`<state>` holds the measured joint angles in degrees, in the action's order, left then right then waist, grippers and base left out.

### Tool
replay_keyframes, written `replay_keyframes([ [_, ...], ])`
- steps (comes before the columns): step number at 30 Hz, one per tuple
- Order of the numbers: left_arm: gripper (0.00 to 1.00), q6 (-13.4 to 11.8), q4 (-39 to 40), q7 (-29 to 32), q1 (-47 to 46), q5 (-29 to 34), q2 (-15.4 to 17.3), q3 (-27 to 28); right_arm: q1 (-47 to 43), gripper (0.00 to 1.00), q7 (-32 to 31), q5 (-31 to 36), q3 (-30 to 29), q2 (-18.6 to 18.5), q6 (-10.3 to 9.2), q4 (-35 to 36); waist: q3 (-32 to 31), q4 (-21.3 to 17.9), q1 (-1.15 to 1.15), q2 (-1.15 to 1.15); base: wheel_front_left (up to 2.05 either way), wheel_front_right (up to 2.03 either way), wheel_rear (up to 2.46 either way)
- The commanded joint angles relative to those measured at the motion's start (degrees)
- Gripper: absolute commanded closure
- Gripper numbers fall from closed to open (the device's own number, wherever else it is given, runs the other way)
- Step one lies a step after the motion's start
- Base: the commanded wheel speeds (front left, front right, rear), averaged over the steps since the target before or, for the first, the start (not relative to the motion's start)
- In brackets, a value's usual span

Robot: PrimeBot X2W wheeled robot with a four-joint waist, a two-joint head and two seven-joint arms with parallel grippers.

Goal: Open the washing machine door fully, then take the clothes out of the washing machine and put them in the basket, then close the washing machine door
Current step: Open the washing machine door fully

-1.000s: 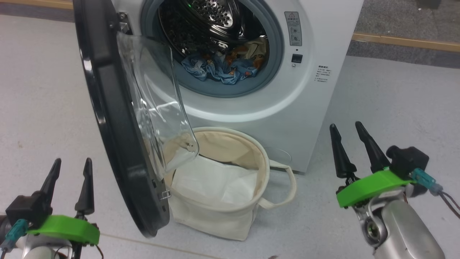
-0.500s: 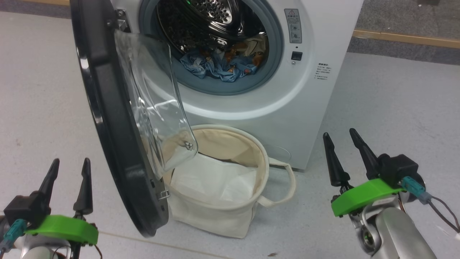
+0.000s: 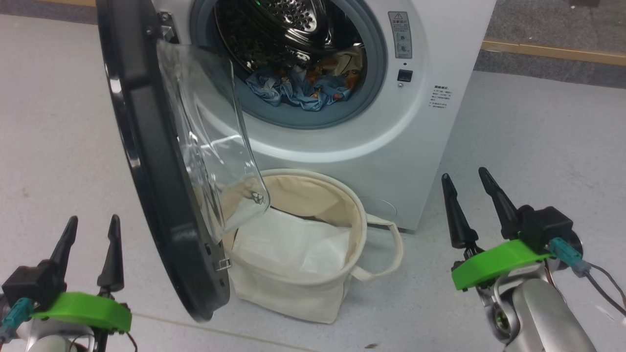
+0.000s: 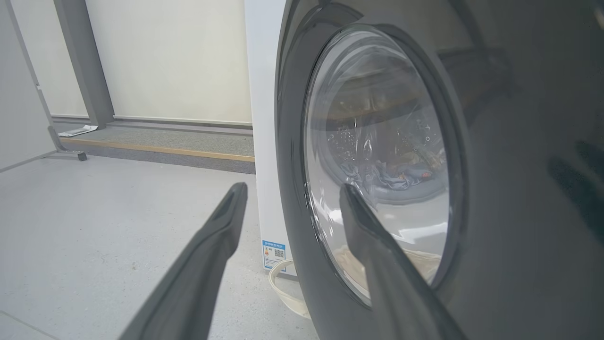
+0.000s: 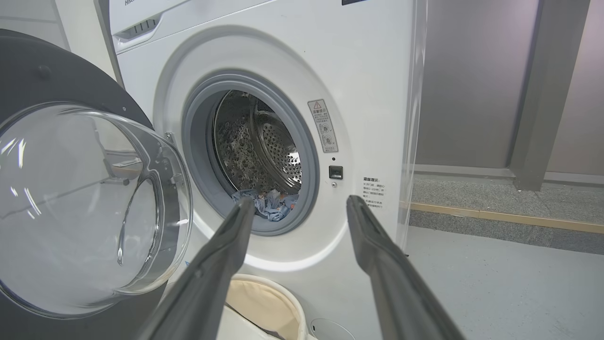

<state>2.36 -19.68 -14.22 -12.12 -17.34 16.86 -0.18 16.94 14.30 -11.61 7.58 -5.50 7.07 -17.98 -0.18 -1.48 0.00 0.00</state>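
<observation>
1. Head view: the washing machine door [image 3: 146, 161] is seen swung only partway out, its glass bowl [image 3: 215, 146] overhanging the basket [image 3: 293, 298], which is set just in front of the washing machine [image 3: 381, 161]; garments being lowered could be blocked by that bowl.
2. The left gripper [image 3: 94, 220] and the right gripper [image 3: 464, 173] are both held spread and empty, apart from the door; a glancing push on its glossy rim could let it be bounced back.
3. The blue and cream clothes [image 3: 303, 90] are heaped at the front lip of the drum [image 3: 293, 19]; with a shallow pinch, a garment could be dropped on the floor [image 3: 513, 137].
</observation>
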Motion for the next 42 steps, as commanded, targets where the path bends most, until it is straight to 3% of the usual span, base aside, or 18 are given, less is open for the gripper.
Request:
replay_keyframes([
  [1, 0.00, -0.4, 1.8, -0.1, -2.0, -0.6, 2.5, 2.3, 0.4, 0.00, 0.7, 0.3, 0.8, 0.7, 0.42, 2.0, 0.0, 0.0, 0.00, 0.00, 0.00, 0.00, 0.00],
  [13, 0.00, -0.6, 1.6, -0.1, -1.7, -1.4, 2.8, 2.1, 0.2, 0.00, 0.7, 0.7, -0.4, 1.1, 0.42, 1.6, 0.0, 0.2, 0.00, 0.00, 0.00, 0.00, 0.00],
  [14, 0.33, -0.7, 1.5, 0.0, -1.7, -1.8, 2.6, 2.3, 0.2, 0.00, 0.7, 0.7, -0.5, 1.1, 0.42, 1.6, -0.1, 0.3, 0.00, 0.00, 0.00, 0.00, 0.00],
  [15, 1.00, -0.8, 1.6, 0.1, -1.7, -2.6, 2.5, 2.8, 0.0, 0.00, 0.7, 0.6, -0.7, 1.2, 0.42, 1.4, -0.2, 0.4, 0.00, 0.00, 0.00, 0.00, 0.00],
  [23, 1.00, -0.6, 6.4, -0.2, -2.4, -7.5, 1.8, 6.7, -0.9, 0.00, 0.7, 0.7, -1.9, 1.1, 0.42, 0.7, -1.4, 1.5, 0.00, 0.00, 0.00, 0.00, 0.00],
  [30, 1.00, -0.7, 19.7, 5.0, -3.8, -13.0, 0.5, 7.8, -1.6, 0.00, 0.7, 0.5, -2.1, 0.9, 0.42, 0.2, -2.5, 2.3, 0.00, 0.00, 0.00, 0.00, 0.00],
  [37, 1.00, -2.2, 34.7, 16.5, -5.0, -13.2, -0.2, 1.2, -1.4, 0.00, 0.7, 0.0, -2.5, 1.0, 0.42, -1.2, -2.9, 2.7, 0.00, 0.00, 0.00, 0.00, 0.00],
  [42, 1.00, -4.0, 41.8, 26.4, -5.9, -14.4, -3.0, -6.6, -0.9, 0.00, 0.7, -0.1, -2.7, 1.0, 0.42, -1.7, -2.7, 2.6, 0.00, 0.00, 0.00, 0.00, 0.00],
])
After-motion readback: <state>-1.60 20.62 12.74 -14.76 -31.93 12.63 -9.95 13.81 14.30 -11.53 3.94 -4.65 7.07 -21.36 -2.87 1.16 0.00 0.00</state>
